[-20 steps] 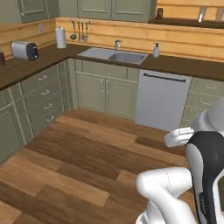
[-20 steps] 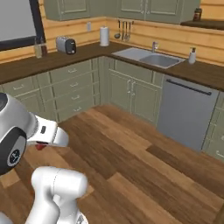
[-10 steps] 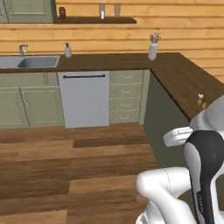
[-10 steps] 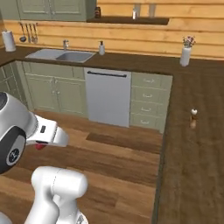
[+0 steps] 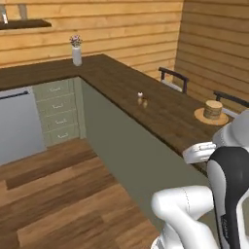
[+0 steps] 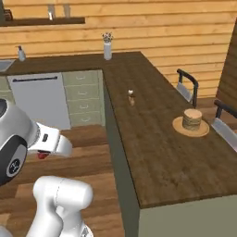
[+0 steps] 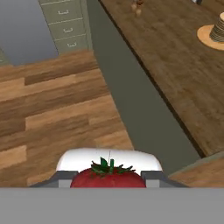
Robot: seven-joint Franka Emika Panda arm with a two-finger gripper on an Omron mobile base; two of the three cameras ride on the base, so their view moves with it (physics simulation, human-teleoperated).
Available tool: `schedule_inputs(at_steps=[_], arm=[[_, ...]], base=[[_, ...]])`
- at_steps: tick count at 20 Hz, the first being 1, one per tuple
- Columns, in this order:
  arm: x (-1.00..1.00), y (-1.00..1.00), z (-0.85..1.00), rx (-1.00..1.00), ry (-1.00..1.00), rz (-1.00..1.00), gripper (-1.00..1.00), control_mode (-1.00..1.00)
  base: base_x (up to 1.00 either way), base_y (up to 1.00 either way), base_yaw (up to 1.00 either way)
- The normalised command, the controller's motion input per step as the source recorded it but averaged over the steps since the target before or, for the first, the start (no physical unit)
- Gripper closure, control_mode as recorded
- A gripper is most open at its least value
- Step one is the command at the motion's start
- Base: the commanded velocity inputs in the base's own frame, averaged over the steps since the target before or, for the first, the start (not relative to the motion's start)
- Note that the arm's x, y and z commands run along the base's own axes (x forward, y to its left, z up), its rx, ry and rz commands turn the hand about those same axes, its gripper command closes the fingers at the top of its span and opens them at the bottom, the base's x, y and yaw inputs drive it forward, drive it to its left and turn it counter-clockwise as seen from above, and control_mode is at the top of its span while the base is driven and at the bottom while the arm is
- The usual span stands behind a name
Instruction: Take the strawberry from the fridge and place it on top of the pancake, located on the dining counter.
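Observation:
Low in the hand view, my gripper [image 7: 108,178] is shut on the bright red strawberry [image 7: 108,176], whose green leaves point up. From the right base view a bit of the strawberry [image 6: 42,156] shows under the hand, held over the wood floor left of the dining counter [image 6: 152,139]. The pancake [image 6: 192,119] is a tan stack on a flat round plate [image 6: 178,126] near the counter's right edge. It stands far ahead of the gripper, and it also appears as the pancake [image 5: 212,109] and the pancake [image 7: 218,30]. The fridge is out of view.
Two small shakers [image 6: 131,97] stand mid-counter, and a white vase with flowers [image 6: 107,45] sits at the counter's far corner. Dark chairs [image 6: 187,85] line the counter's far side. A grey dishwasher [image 6: 39,99] and green drawers [image 6: 83,95] lie to the left.
The whole picture has swung from the sink wall round to the dining counter, so the camera moved. The gripper has stayed shut on the strawberry.

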Motion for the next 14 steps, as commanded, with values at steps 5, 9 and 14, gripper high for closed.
schedule_inputs(at_steps=[5,9,14], arm=[[0.0,0.0,0.0,0.0,0.0,0.0,1.0,1.0],[0.0,0.0,0.0,0.0,0.0,0.0,1.0,1.0],[0.0,0.0,0.0,0.0,0.0,0.0,1.0,1.0]], base=[[0.0,-0.06,-0.89],[0.0,-0.01,-0.95],[0.0,-0.26,-0.89]])
